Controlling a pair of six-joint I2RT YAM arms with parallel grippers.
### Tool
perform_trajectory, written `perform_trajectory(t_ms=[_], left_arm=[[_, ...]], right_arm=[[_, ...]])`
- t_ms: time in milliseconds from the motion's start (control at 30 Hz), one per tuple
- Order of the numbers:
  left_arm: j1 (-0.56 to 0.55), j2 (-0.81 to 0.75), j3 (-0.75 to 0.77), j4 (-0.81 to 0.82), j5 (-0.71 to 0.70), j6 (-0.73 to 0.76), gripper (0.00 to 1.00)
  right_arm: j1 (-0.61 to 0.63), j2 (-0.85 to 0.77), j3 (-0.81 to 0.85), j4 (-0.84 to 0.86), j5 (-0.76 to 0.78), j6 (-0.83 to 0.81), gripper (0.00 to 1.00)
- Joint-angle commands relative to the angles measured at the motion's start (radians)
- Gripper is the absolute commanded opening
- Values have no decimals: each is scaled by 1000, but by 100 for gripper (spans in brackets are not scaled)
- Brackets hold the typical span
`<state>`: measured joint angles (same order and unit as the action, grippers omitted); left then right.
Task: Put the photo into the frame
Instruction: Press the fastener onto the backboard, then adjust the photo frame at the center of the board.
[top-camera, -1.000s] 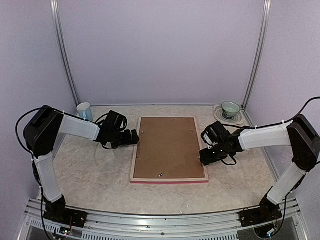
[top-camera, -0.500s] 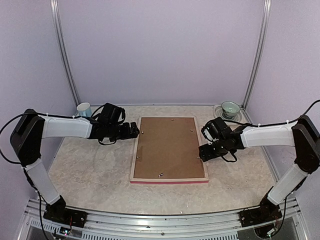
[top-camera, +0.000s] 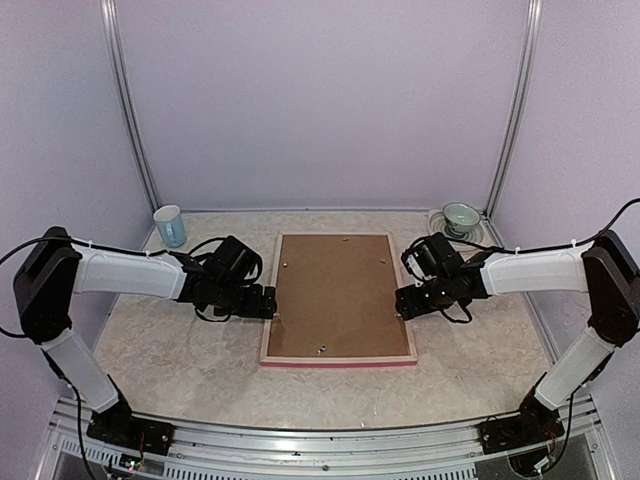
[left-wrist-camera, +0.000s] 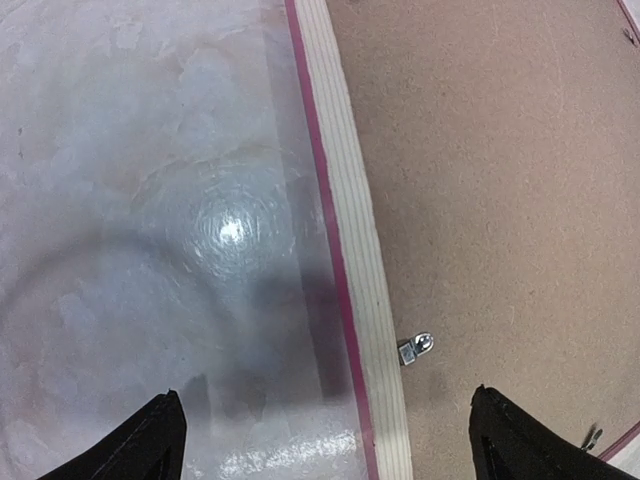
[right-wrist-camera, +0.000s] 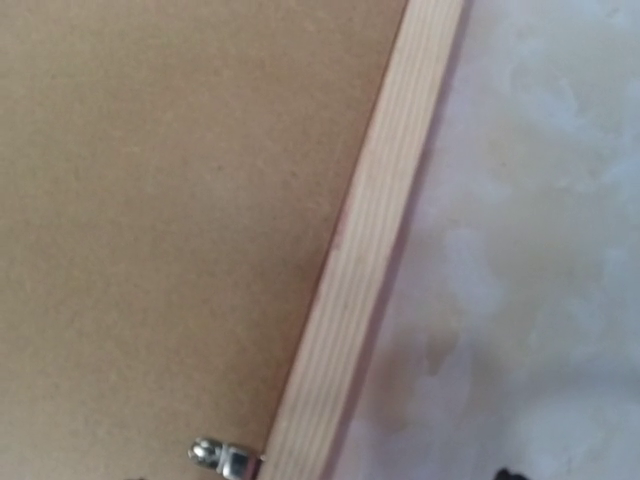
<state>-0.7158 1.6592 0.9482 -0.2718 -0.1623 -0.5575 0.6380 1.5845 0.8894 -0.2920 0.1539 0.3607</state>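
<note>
The frame (top-camera: 268, 338) lies face down mid-table, pale wood back up, with a pink edge along its near side. A brown backing board (top-camera: 335, 295) fills it; the photo is hidden. My left gripper (top-camera: 268, 300) is open over the left rail (left-wrist-camera: 350, 220), one black fingertip (left-wrist-camera: 160, 440) above the table and the other over the board, near a metal clip (left-wrist-camera: 415, 348). My right gripper (top-camera: 402, 303) hovers at the right rail (right-wrist-camera: 380, 250), beside another clip (right-wrist-camera: 222, 458). It is open, and only one fingertip (right-wrist-camera: 505, 474) peeks into the right wrist view.
A pale blue cup (top-camera: 170, 225) stands at the back left. A green bowl on a saucer (top-camera: 460, 218) sits at the back right corner. Purple walls and metal posts enclose the marbled table (top-camera: 180, 350).
My left gripper has slid from the frame's far left corner toward the near side along the left rail. My right gripper has edged onto the right rail and opened a little wider.
</note>
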Motion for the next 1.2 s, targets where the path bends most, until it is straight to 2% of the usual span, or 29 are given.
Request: perform_trajectory(t_ms=[0,433,667,1167], left_arm=[[-33,-43,-28,-34,-15,-17,97],[-31,49,-28,0,-48,-6,87],[-27,88,5,8,-42,2,78],[-20,131,16,32,-35,-5,55]], right_arm=[[-8,26,-3,20,-9,0,74],[-9,48,13,15,-14,-8,75],[-9,59,9,16,-17,-13,75],[-9,94,-10,36,-42,-28,62]])
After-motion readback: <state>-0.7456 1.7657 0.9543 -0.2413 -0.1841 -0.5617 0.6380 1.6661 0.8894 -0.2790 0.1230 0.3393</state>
